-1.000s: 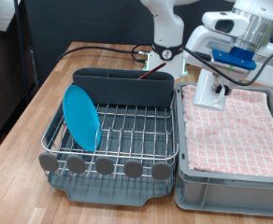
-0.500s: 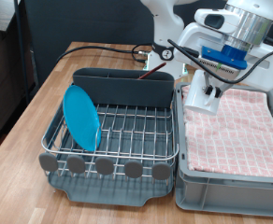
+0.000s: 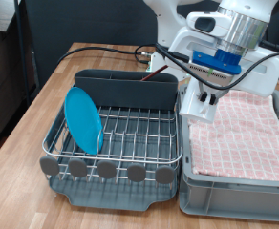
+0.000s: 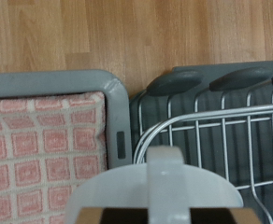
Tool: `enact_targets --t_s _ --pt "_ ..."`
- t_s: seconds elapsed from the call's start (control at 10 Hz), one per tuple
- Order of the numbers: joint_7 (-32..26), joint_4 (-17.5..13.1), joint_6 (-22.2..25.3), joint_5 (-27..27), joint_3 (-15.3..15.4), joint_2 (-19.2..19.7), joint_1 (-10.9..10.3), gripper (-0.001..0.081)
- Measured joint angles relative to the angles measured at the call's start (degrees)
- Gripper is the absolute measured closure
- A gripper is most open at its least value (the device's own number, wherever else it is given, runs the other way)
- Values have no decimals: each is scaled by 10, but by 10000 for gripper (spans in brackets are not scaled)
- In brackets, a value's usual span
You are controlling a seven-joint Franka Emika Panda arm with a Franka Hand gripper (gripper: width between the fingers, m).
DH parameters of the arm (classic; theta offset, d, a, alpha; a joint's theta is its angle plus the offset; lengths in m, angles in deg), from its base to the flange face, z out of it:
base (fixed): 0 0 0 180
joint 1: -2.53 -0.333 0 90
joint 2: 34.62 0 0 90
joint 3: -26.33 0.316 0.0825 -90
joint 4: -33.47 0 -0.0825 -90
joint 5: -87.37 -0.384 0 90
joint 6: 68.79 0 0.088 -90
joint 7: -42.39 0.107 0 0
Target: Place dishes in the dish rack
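Dishes first, from the near edge of the wooden table outward. The dish rack is sitting at the near edge, towards the exterior view's left, with its row of round grey discs running along its nearest side. The light-blue plate is standing on edge in the wire grid, close to the rack's left side in the exterior view and leaning a little. The tall grey compartment is lining the rack's far side.

Just beside the rack, on the exterior view's right, the grey crate is lying with the red-checked cloth spread inside it.

Farther back, my gripper is hanging over the far end of the seam where the rack and the crate are meeting. It is pinching the white mug, which is dangling in the air, clear of both the cloth and the wire grid, near the crate's far corner beside the rack.

Through the wrist view I am looking down past the mug's pale rounded body. Under it the crate's rim and the cloth are lying on one side, the rack's wires on the other, with bare table wood beyond them.

I am seeing the wooden spoon's handle sticking up out of the grey compartment in the exterior view.
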Motion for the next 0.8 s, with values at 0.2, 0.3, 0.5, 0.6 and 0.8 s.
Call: enact_targets --t_s 0.2,0.3,0.5,0.6,0.8 --pt "-29 -33 20 -17 -1 17 10 733" --pt "-49 -52 33 -29 0 27 16 733" --pt "-82 -85 41 -53 0 48 27 733" --pt "-91 -97 40 -61 1 59 32 733" --pt "-107 -114 33 -81 3 79 44 733"
